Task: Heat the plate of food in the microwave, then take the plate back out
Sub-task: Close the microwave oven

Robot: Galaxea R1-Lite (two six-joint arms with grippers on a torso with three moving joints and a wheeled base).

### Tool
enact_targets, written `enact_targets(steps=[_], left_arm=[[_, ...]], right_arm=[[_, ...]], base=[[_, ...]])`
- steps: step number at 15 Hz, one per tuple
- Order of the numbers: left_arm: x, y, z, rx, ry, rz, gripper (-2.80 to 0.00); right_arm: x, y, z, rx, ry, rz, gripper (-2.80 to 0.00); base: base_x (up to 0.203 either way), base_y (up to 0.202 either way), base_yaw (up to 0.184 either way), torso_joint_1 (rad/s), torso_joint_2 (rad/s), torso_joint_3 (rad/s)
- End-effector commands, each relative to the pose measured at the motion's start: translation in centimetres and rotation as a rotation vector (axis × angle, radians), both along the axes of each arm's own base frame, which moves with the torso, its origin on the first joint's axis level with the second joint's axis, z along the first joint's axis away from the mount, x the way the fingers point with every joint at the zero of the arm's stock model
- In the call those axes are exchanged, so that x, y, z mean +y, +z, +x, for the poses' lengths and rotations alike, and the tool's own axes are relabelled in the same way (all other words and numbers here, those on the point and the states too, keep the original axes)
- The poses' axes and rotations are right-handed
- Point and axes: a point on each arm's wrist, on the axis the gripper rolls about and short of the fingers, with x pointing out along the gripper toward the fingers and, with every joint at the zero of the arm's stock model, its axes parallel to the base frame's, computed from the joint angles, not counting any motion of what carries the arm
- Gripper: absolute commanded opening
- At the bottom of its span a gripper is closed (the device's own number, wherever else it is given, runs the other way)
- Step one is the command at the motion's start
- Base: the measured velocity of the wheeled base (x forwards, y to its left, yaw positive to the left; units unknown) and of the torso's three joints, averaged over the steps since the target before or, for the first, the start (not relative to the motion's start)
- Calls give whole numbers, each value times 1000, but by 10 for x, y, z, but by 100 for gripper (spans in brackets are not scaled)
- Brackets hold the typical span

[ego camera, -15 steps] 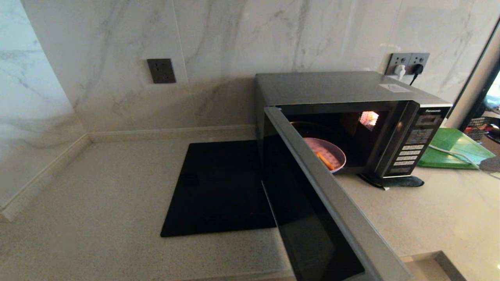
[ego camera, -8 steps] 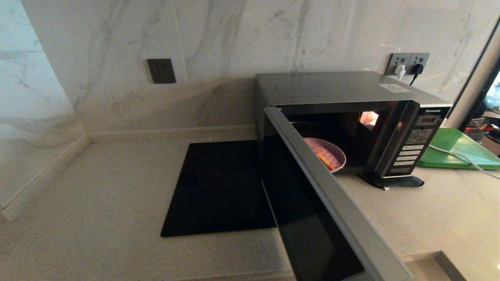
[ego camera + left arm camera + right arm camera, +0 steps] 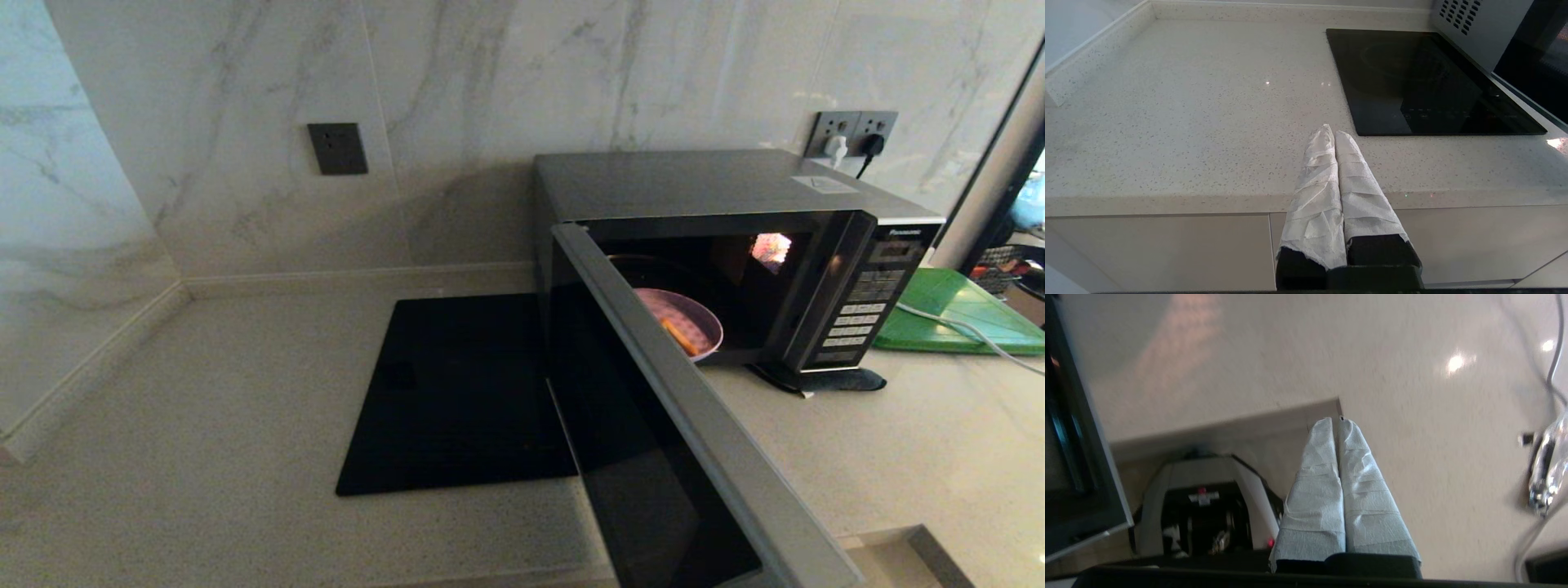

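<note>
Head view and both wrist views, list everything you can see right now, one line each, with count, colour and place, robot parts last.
microwave: one, silver-grey, on the counter, door swung open toward the robot
plate of food: one, pale lilac with yellow sticks, inside the microwave
cooktop: one, flat black glass, set in the counter left of the microwave
green tray: one, on the counter right of the microwave
wall sockets: one dark plate on the back wall, one pair with two plugs behind the microwave
counter: one, speckled beige
left claw: one, white-wrapped fingers shut, over the counter's front edge, holding nothing
right claw: one, white-wrapped fingers shut, holding nothing
</note>
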Motion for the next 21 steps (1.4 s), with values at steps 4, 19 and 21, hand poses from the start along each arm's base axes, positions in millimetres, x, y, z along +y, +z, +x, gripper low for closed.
enact_targets(steps=[4,19,21], left_arm=[[0,0,0,-1,1,-1,-280],[0,0,0,-1,0,-1,-280],[0,0,0,-1,0,-1,-280]], right_arm=[[12,28,11,-136,261,174,-280],[123,29,40,468,1055,825,-280],[136,20,42,562,1068,811,-280]], base=[[0,0,0,0,0,0],[0,0,0,0,0,0],[0,0,0,0,0,0]])
